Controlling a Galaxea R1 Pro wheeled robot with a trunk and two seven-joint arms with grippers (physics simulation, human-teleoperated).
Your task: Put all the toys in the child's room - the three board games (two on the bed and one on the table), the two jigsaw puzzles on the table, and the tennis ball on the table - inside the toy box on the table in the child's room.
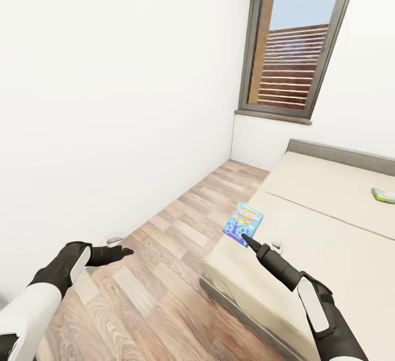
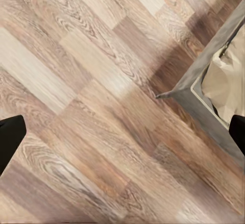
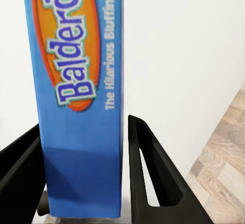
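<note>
A mostly blue board game, lettered "Balderdash", hangs upright in the air over the near corner of the bed. My right gripper is shut on its lower end, a black finger on either flat side. A second board game, green-edged, lies flat on the beige mattress at the far right. My left gripper is open and holds nothing, high over the wood floor, its fingertips far apart. The table and toy box are out of view.
A white wall runs along the left, close to my left arm. The grey bed frame corner juts onto the plank floor. A tall dark-framed window stands at the far end.
</note>
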